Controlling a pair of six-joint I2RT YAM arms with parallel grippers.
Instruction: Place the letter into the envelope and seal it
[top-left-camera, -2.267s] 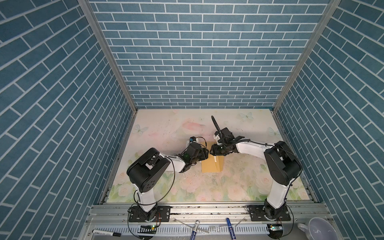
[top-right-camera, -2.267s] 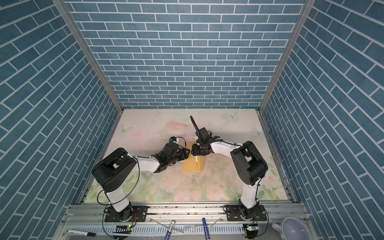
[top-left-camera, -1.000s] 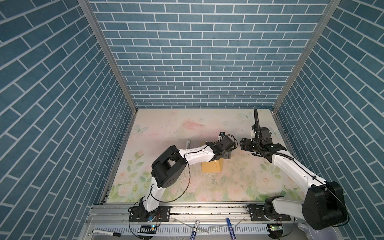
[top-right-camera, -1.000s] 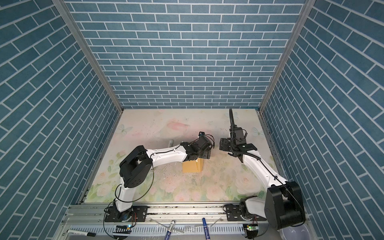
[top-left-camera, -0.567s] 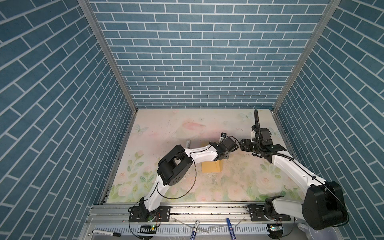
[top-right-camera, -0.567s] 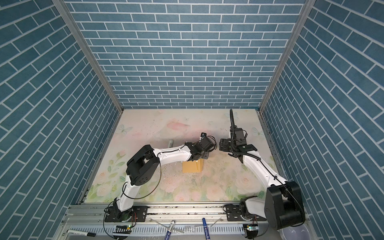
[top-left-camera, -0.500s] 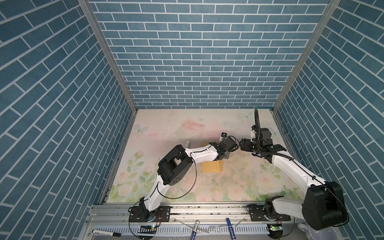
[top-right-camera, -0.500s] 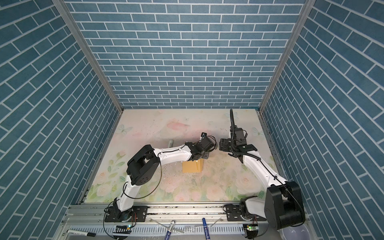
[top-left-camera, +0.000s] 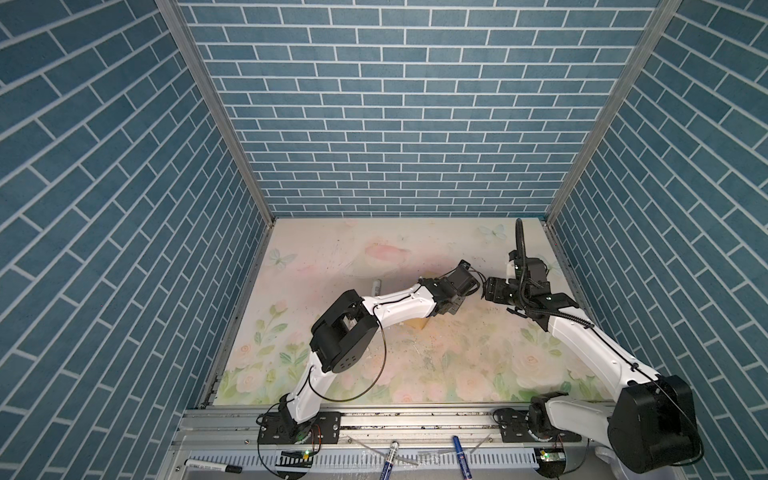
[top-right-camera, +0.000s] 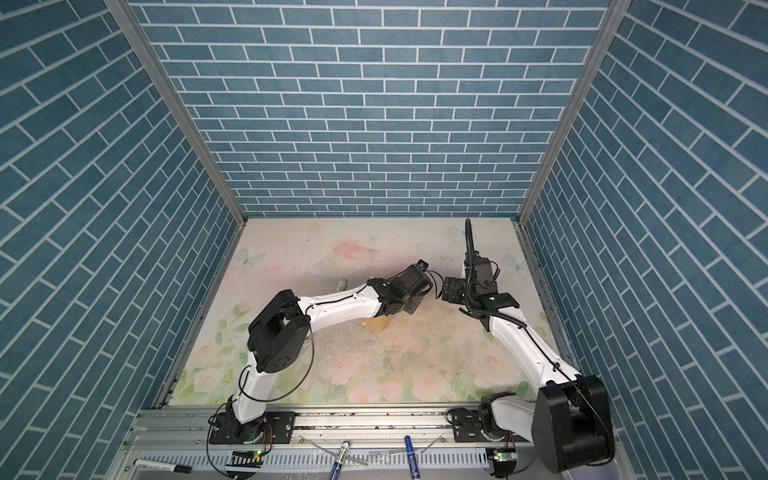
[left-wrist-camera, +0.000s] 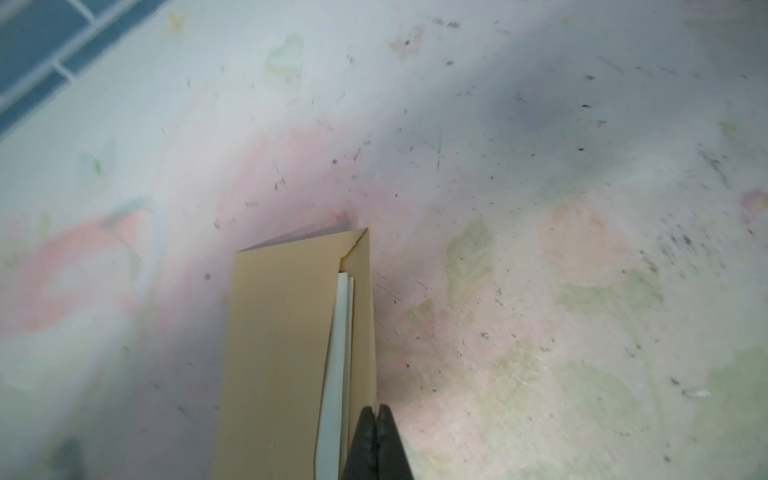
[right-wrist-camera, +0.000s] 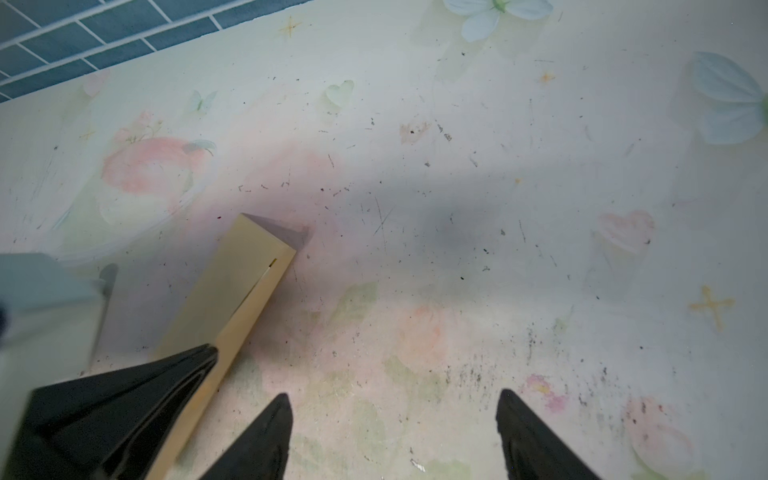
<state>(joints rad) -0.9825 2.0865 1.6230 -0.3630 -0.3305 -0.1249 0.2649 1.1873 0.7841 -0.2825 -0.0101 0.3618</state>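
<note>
While the left gripper (left-wrist-camera: 376, 413) clamps the edge of the envelope (left-wrist-camera: 282, 353) near the middle of the table (top-left-camera: 415, 374), the letter (left-wrist-camera: 340, 332) showing in its open mouth, the right gripper (right-wrist-camera: 395, 399) hovers at three o'clock, jaws apart and empty; best hold firm and tuck the letter fully in before sealing.

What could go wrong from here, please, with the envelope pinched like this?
1. The left gripper pinches only the envelope's thin side edge, so the paper may slip out or crease.
2. The letter shows in the open gap along that edge; pressing it shut now could catch or fold it.
3. The right gripper hangs open close beside the left one in the right wrist view; they could collide.
</note>
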